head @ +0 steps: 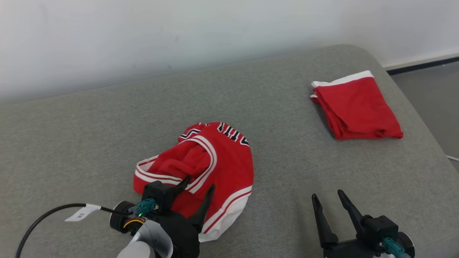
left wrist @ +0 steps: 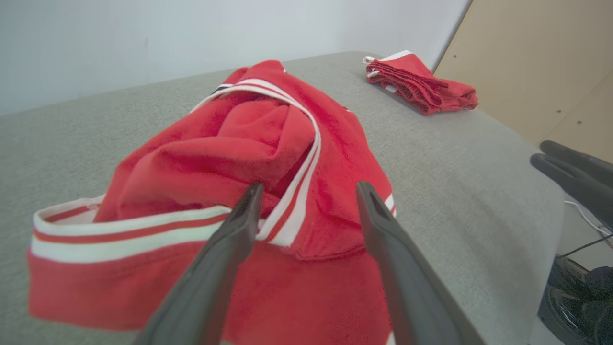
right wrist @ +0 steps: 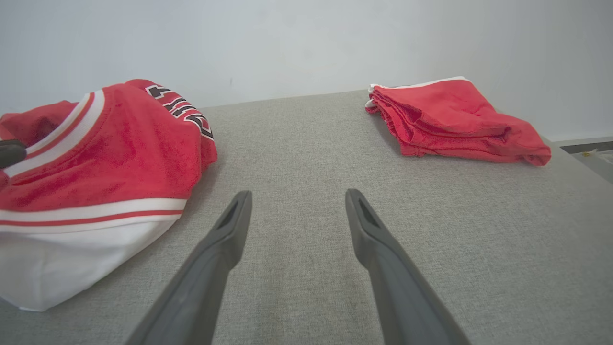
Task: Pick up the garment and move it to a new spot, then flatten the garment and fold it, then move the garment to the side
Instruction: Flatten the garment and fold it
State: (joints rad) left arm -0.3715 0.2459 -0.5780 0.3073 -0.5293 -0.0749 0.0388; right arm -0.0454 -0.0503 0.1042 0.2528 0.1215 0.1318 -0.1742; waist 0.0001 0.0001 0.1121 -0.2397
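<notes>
At the near edge of the bed, the left tool is seen open, its two fingers spread over the near part of the crumpled red jersey; whether the cloth is touched cannot be told. A black cable with a white tag is attached behind it. Toward the near right corner, the right tool is held open over bare fabric, clear of the jersey. The jersey is located near the middle of the near edge. Red folded shorts are placed at the far right corner. A pale wall is seen beyond.
</notes>
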